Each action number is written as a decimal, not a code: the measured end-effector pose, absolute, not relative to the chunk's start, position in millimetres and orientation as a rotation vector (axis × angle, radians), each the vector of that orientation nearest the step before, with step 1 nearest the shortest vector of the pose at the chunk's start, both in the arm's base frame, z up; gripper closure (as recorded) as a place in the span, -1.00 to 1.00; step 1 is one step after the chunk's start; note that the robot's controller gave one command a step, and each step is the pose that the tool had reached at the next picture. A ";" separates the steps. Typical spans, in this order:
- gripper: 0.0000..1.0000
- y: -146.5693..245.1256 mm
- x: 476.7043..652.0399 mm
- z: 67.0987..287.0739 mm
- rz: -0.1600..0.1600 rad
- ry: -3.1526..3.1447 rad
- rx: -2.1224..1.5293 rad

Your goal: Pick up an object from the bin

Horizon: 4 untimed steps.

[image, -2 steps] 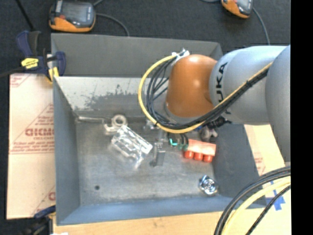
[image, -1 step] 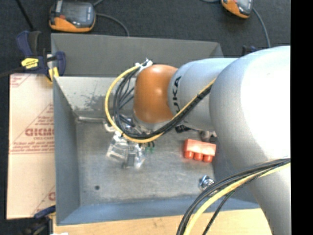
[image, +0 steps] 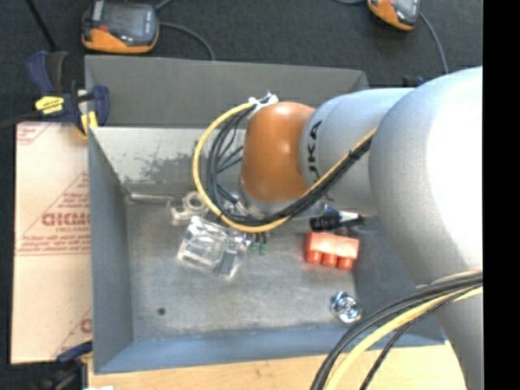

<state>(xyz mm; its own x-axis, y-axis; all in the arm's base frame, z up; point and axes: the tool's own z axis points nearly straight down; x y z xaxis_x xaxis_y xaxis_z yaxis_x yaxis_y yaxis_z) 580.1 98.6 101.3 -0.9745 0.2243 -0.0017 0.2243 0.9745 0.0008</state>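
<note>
Gripper (image: 240,230) low, touching clear plastic piece (image: 205,252); jaws hidden, cannot tell; nothing seen lifted, pick pending.

Dark grey floor (image: 260,31), orange and black box (image: 119,25) top left, another (image: 393,0) top right, thin black cords (image: 185,31)

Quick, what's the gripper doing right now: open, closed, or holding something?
Gripper: cannot be told. It is low in the bin, under the orange wrist cover, right by a clear plastic piece.
</note>
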 end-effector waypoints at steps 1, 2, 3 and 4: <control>-1.00 109.7 571.8 103.7 0.000 3.114 0.440; -1.00 101.7 581.4 69.1 -0.002 3.101 0.544; -1.00 101.2 582.3 69.8 -0.002 3.099 0.542; 1.00 101.0 583.3 70.7 -0.001 3.097 0.541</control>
<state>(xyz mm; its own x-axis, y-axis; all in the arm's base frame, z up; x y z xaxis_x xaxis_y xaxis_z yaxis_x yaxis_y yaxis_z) 583.3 101.0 70.7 -0.9407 0.3392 0.0024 0.3392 0.9407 -0.0010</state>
